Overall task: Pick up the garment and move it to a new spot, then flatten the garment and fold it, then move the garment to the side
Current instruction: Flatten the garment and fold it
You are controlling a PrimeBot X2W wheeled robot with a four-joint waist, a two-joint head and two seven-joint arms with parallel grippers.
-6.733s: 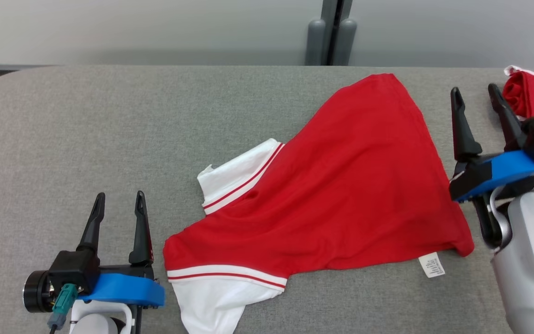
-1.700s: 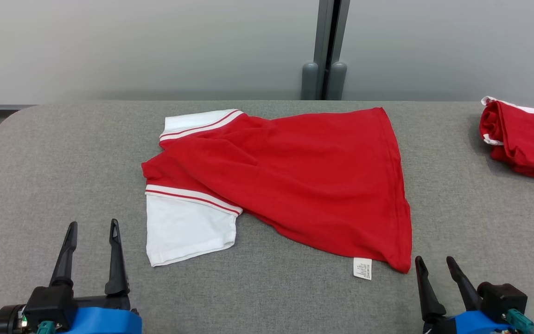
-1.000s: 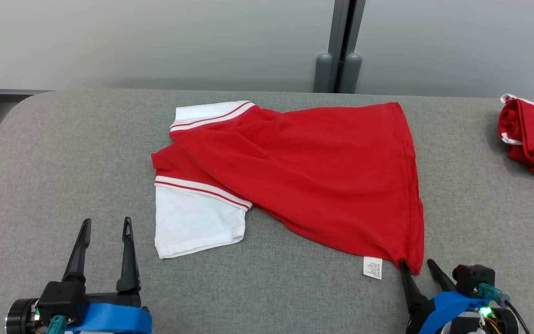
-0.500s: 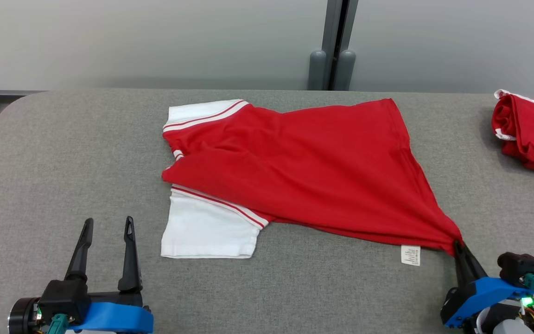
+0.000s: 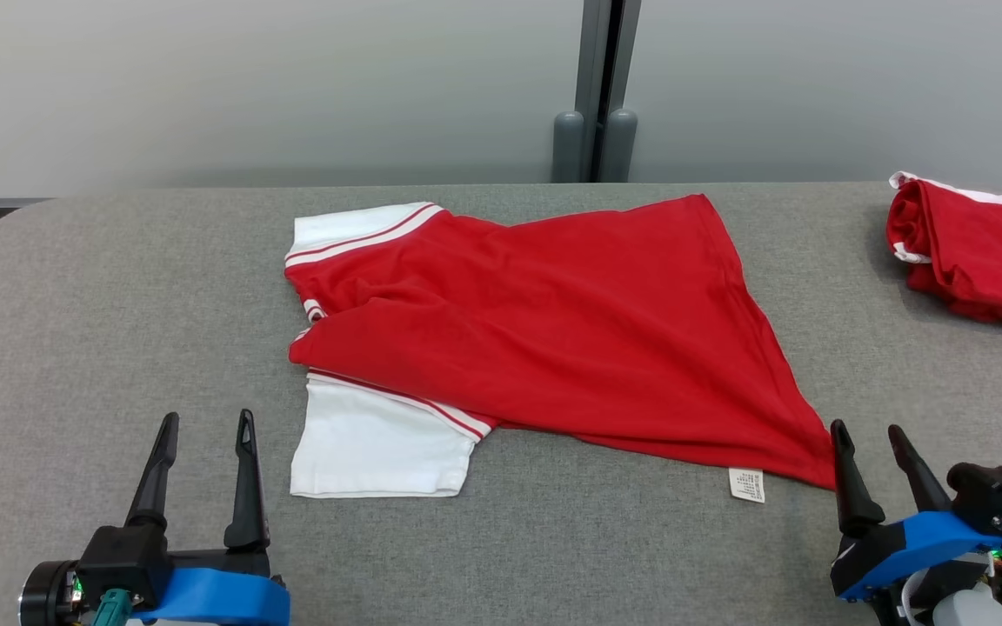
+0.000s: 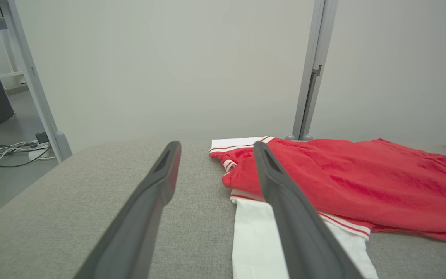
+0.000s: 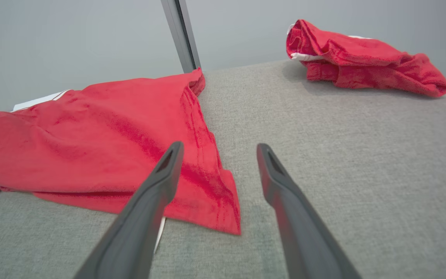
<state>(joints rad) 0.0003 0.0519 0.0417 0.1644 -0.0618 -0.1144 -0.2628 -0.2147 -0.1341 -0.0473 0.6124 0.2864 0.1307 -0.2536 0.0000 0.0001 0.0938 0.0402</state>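
A red shirt [image 5: 571, 330] with white sleeves lies spread on the grey padded table [image 5: 118, 304], partly folded over itself. One white sleeve [image 5: 379, 448] sticks out at its near left, and a small white label [image 5: 745, 484] shows at the near hem. My right gripper [image 5: 866, 430] stands open just right of the shirt's near right corner [image 7: 223, 209], holding nothing. At the lower left my left gripper [image 5: 208, 420] is open too, a little left of the white sleeve [image 6: 261, 240], with the shirt [image 6: 354, 182] beyond it.
A second red garment [image 5: 975, 248] lies bunched at the table's far right edge, also visible as a heap [image 7: 358, 58] in the right wrist view. A grey post [image 5: 595, 87] stands behind the table against the pale wall. Cables [image 6: 2, 149] lie on the floor to the left.
My right gripper closed on the shirt's near right corner, pulled it out to the right, and has now let go and opened. The left gripper stayed put. The camera shifted slightly.
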